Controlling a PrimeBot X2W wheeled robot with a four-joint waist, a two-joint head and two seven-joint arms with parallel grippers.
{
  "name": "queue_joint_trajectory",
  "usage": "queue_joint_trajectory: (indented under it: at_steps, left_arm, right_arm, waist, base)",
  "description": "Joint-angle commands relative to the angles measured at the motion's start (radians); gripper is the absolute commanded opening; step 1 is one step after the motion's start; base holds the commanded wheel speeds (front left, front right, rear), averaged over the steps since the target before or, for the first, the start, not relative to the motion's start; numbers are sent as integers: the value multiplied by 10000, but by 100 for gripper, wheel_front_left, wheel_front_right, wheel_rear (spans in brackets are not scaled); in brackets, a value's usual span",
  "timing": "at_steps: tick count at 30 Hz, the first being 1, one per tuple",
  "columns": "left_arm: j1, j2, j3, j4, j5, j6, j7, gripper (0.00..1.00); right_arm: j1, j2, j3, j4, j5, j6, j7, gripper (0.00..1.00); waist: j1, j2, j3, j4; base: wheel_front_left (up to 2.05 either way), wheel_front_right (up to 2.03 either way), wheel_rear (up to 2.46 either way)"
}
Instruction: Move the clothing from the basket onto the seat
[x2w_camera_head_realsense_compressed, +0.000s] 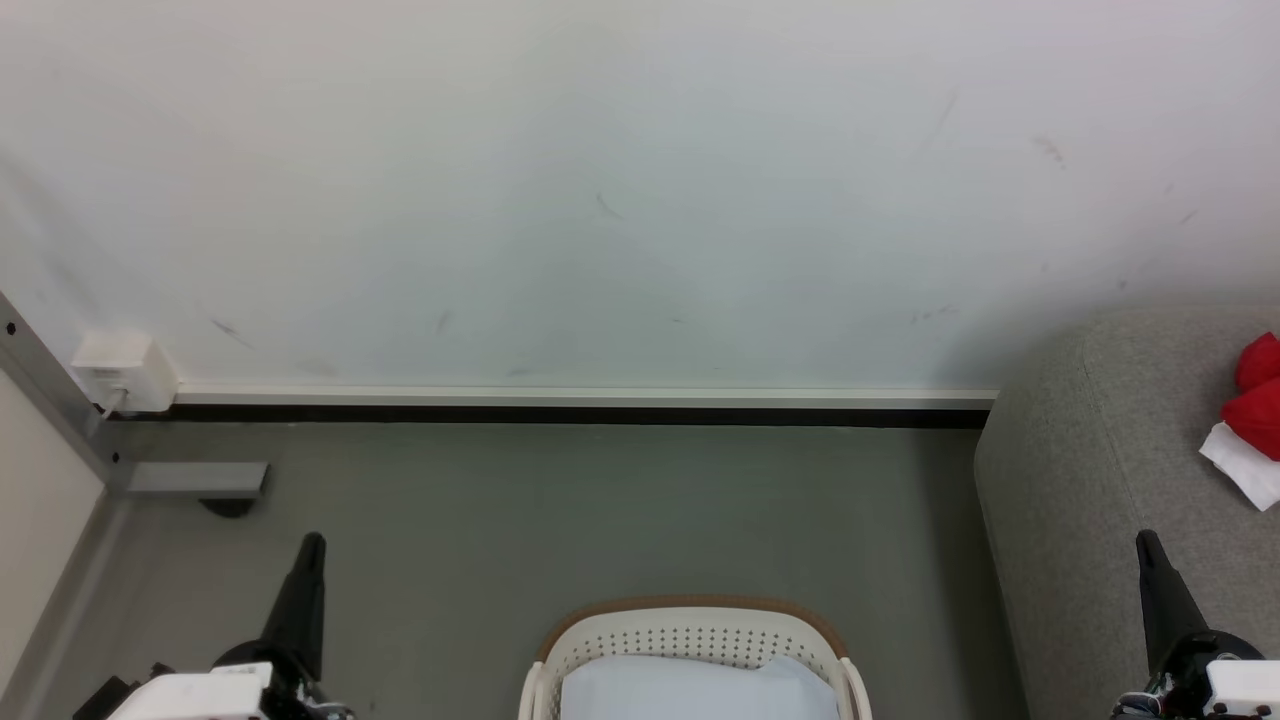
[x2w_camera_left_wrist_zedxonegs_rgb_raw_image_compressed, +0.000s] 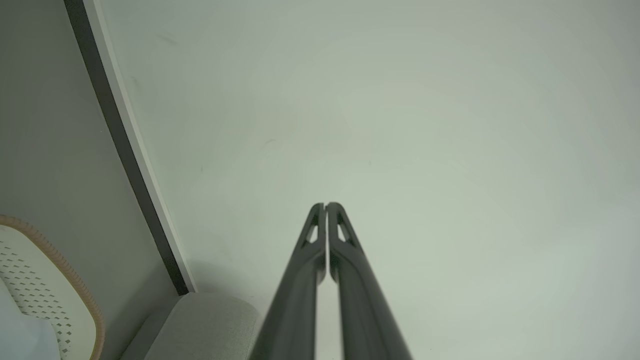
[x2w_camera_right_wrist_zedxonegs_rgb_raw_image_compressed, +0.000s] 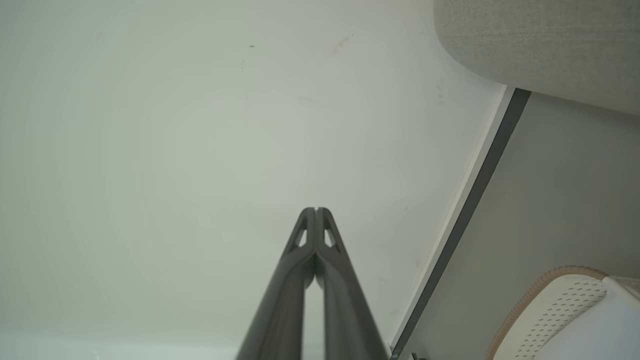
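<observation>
1 basket (x2w_camera_head_realsense_compressed: 690, 630), 1 seat (x2w_camera_head_realsense_compressed: 1080, 450), 1 red clothing heap (x2w_camera_head_realsense_compressed: 1258, 395) on seat
L gripper (x2w_camera_left_wrist_zedxonegs_rgb_raw_image_compressed: 326, 205), R gripper (x2w_camera_right_wrist_zedxonegs_rgb_raw_image_compressed: 316, 210) both closed, empty; heap axis near-far, white trim end nearest

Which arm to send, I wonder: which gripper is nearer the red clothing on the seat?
Right. The right gripper is by the seat holding the clothing; the left gripper is far beyond the basket.

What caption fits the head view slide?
Head view: left gripper and right gripper shut; pale fabric in basket, red clothing on grey seat at right.
</observation>
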Motion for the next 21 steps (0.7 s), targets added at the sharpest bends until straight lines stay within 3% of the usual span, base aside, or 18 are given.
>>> queue_joint_trajectory:
  at_steps: [1,21]
  left_arm:
    - [-75,70,18,-24,-133,-62,38,0]
    - [-75,70,20,-25,-134,-63,38,0]
  right_arm:
    - [-121,-13,-33,27,13,-24,31,0]
    - [-120,-13,-30,26,15,-24,30,0]
  waist:
    - [0,0,0,0]
    - [0,0,0,0]
  base:
    - [0,0,0]
    - [0,0,0]
